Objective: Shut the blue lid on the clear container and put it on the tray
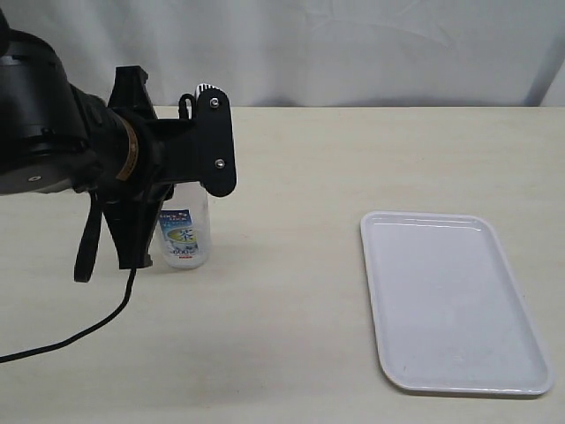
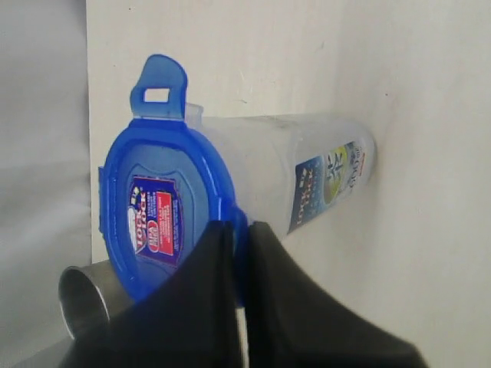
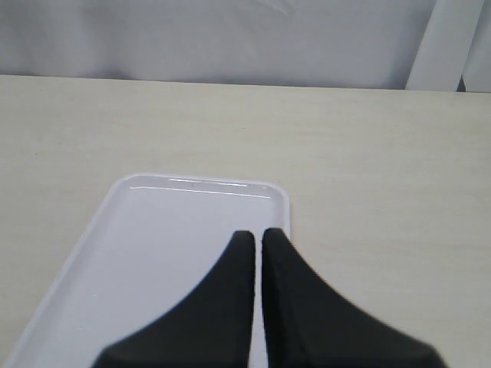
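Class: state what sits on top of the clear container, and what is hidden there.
The blue lid sits on the container, one tab sticking out. The shut left gripper covers part of its rim.

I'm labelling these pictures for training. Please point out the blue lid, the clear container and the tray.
blue lid (image 2: 155,221): left wrist view, on its centre sticker.
clear container (image 2: 261,165): left wrist view, on its bare side wall.
tray (image 1: 450,300): exterior view, on its bare floor.
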Tool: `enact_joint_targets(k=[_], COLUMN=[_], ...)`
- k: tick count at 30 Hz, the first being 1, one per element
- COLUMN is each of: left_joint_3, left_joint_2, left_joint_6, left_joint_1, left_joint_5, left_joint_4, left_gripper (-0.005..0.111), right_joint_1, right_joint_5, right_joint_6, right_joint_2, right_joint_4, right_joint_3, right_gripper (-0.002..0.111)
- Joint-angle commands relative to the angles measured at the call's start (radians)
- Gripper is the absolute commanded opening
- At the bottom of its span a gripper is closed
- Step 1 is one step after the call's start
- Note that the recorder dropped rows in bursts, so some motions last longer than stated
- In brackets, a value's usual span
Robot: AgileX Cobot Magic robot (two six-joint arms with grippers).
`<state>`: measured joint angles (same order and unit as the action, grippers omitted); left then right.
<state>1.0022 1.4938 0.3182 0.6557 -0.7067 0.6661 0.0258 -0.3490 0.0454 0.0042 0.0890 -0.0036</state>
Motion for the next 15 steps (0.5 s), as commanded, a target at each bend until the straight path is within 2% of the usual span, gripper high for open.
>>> enact_joint_targets(k=[1,15], left_joint_3=[-0.002,-0.002], left_joint_2=[-0.007,-0.007], left_joint_6=[-0.007,-0.007], left_joint_1=[0.008,0.008], left_joint_5=[0.022,0.020], left_joint_4=[-0.030,-0.056], left_gripper=[0.000,0.000], right_joint_1=[0.001,0.001], right_joint_5=[0.003,0.003], right_joint_6=[0.000,0.000], right_joint_2=[-0.004,-0.004], right_joint_4=[0.005,0.005], right_joint_3=[0.004,0.004], right_gripper=[0.004,0.004])
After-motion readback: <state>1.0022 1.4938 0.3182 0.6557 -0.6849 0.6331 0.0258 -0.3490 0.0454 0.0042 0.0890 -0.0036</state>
